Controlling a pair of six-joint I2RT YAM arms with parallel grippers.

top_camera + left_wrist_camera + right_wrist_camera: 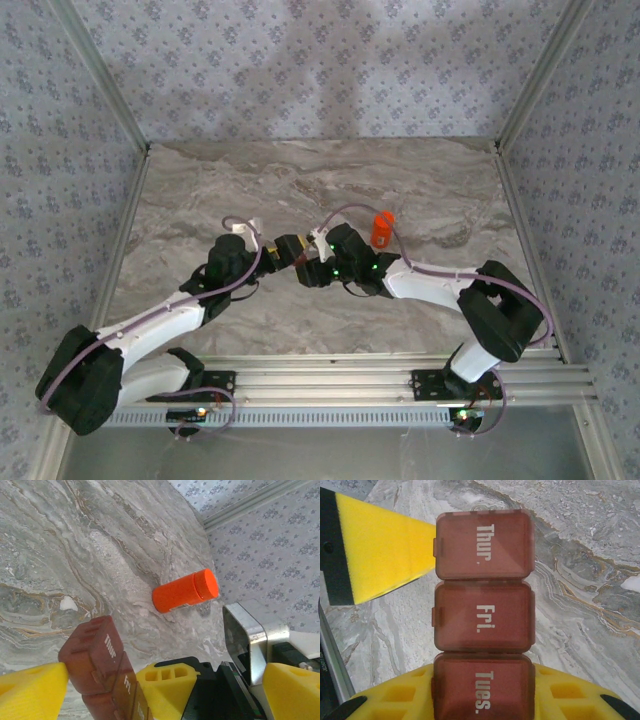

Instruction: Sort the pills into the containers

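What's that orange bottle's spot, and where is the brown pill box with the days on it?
Orange bottle (177,595): left wrist view, on its body, below the cap.
Pill box (482,615): right wrist view, on the lid marked Fri.

- Strip (482,615): a flat, dark red-brown, see-through row of joined square cells with rounded corners and white lettering.
- 3 cells show in the right wrist view, running from 12 to 6 o'clock: "Thur." at the free end, then "Fri.", then "Tues." All 3 lids are shut.
- The "Tues." end is clamped in the right gripper (298,252); the "Thur." end sticks out free.
- From above, the strip is near the middle of the table (200,200).
- Bottle (382,229): a small, bright orange cylinder with its orange cap on, apparently upright on the table.
- It is at 2 o'clock from the strip, near but apart.
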